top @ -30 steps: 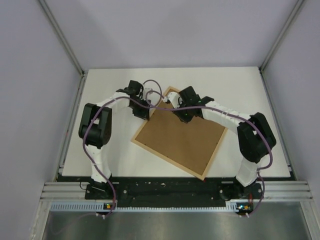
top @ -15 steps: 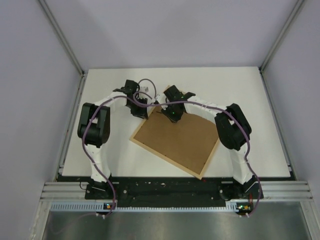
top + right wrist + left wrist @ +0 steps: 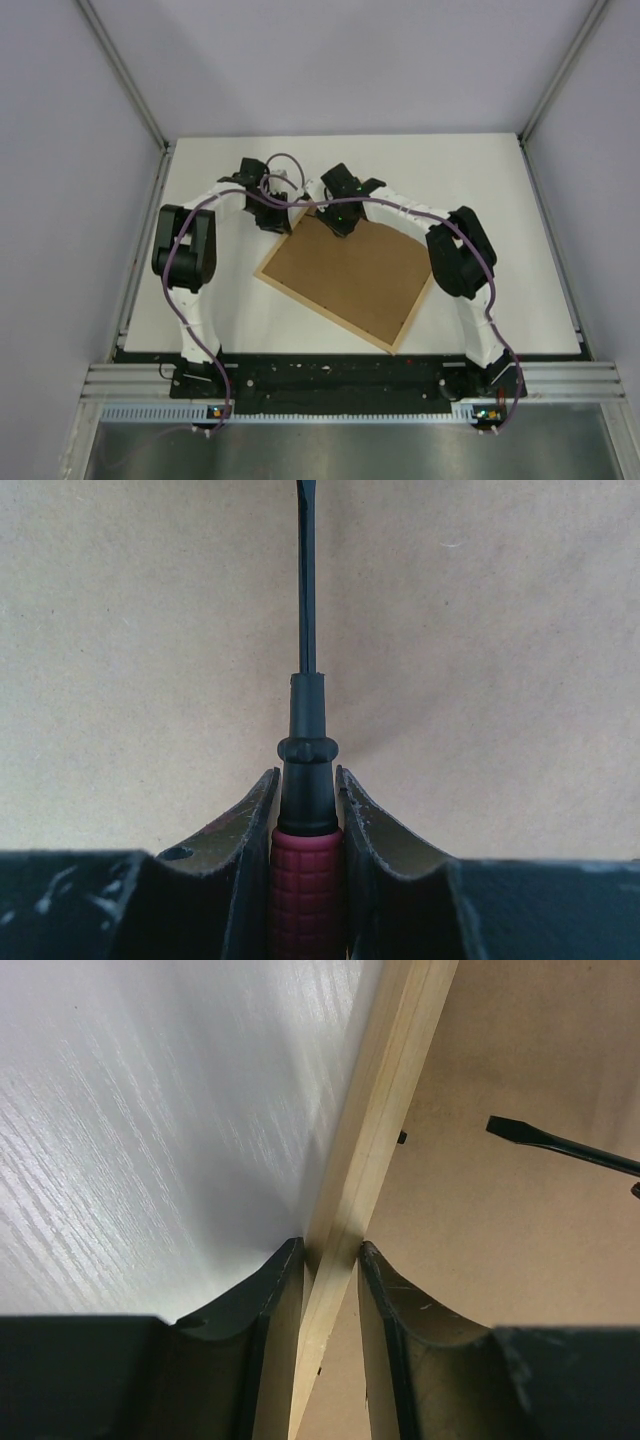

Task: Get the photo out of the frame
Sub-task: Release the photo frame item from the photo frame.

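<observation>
The frame (image 3: 322,315) lies face down in the middle of the table, its plain brown backing board (image 3: 350,275) facing up. The photo is hidden under the board. My left gripper (image 3: 277,218) is shut on the frame's pale wood rim (image 3: 385,1110) partway along its left side; in the left wrist view the jaws (image 3: 330,1255) clasp the rim from both sides. My right gripper (image 3: 338,225) is shut on a screwdriver (image 3: 306,740) with a red handle and a black shaft, held just over the backing board (image 3: 480,630). Its tip shows in the left wrist view (image 3: 560,1147).
The white table (image 3: 480,180) stretches to the right of and behind the frame, with grey enclosure walls on three sides. A small dark tab (image 3: 401,1137) sits on the board's edge by the rim. Purple cables loop over both arms.
Both grippers have moved left and a little farther away. The frame has slid and turned slightly left with them. The right gripper with the screwdriver now sits nearer the frame's far left corner.
</observation>
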Robot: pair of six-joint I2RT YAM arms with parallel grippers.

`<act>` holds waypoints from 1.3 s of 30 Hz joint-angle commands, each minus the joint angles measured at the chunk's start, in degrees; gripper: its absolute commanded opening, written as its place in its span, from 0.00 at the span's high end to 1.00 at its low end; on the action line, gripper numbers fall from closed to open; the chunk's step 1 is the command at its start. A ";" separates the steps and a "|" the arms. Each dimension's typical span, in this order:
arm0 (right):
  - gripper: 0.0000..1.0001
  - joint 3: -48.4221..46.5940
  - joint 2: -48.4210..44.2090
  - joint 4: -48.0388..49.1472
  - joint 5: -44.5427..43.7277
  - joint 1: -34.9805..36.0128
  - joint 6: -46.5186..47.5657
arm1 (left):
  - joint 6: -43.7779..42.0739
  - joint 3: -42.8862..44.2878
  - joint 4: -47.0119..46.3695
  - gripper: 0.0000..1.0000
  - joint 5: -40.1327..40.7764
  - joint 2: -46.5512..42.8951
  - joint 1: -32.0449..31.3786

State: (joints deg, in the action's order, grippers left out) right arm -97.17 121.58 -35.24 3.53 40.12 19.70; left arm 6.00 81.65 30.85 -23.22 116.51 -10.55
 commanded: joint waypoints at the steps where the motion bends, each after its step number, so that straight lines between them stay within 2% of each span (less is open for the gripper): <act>1: 1.00 -2.42 -1.08 0.88 -0.36 0.49 -0.37 | 0.33 -0.35 -2.02 0.65 2.31 0.13 1.32; 9: 1.00 -2.77 -0.64 0.79 -0.98 0.31 0.07 | -0.11 0.44 -1.94 0.61 1.95 -0.58 1.93; 12: 1.00 -3.20 -0.03 0.79 -1.16 0.31 -0.28 | -0.11 0.18 -2.11 0.50 0.90 -1.37 2.02; 19: 1.00 -5.31 1.91 0.00 -2.21 0.31 -0.81 | -0.37 0.44 -2.99 0.37 -5.59 -3.48 2.81; 29: 1.00 -7.08 4.19 -3.86 -3.35 0.49 -2.21 | 0.41 6.15 -3.52 0.37 -14.39 1.00 5.36; 39: 1.00 -4.70 3.05 -4.66 -6.60 2.95 -3.18 | 2.09 8.79 -3.60 0.39 -16.59 6.27 5.54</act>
State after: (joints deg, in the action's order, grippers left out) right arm -101.67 126.19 -39.51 -1.65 41.06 17.67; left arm 7.35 88.31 28.18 -37.30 121.32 -5.26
